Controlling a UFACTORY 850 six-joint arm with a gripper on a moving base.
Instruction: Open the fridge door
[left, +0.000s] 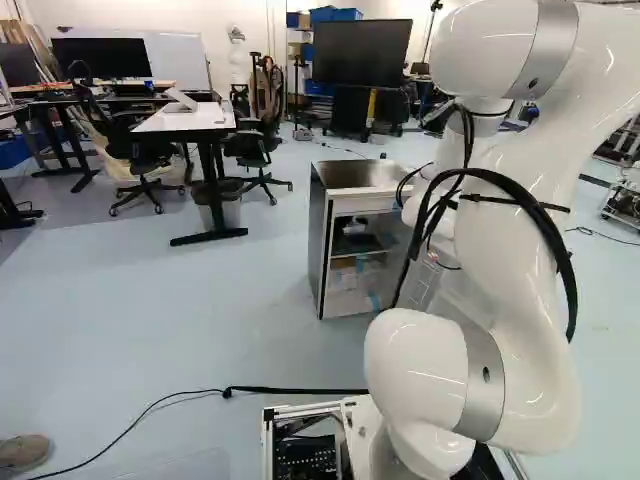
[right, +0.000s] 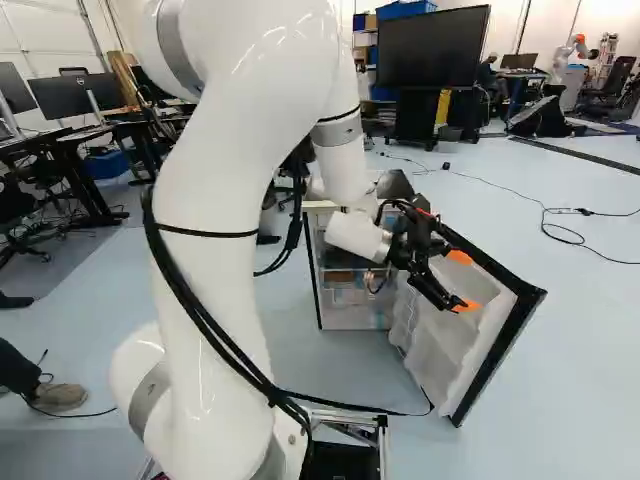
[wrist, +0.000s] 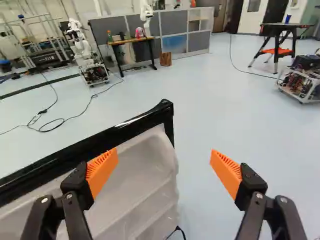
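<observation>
In the right base view the gripper (right: 462, 281) is at the inner side of the fridge door (right: 497, 335), which stands swung wide out from the fridge (right: 352, 290). The fridge's shelves show, and its metal top (left: 368, 174) is seen in the left base view. Seen from the wrist, the gripper (wrist: 164, 167) has its fingers wide apart; one orange pad is over the door's white inner liner (wrist: 145, 185), the other over bare floor beside the door's black edge. Nothing is gripped. Whether a finger touches the liner, I cannot tell.
A black cable (right: 350, 403) runs over the floor near the base and the door's foot. A large screen (right: 432, 48) stands beyond the fridge. A desk (left: 188, 122) with chairs is farther off. Another robot (wrist: 90, 55) stands far ahead in the wrist view. A person's shoe (right: 58, 397) shows at one side.
</observation>
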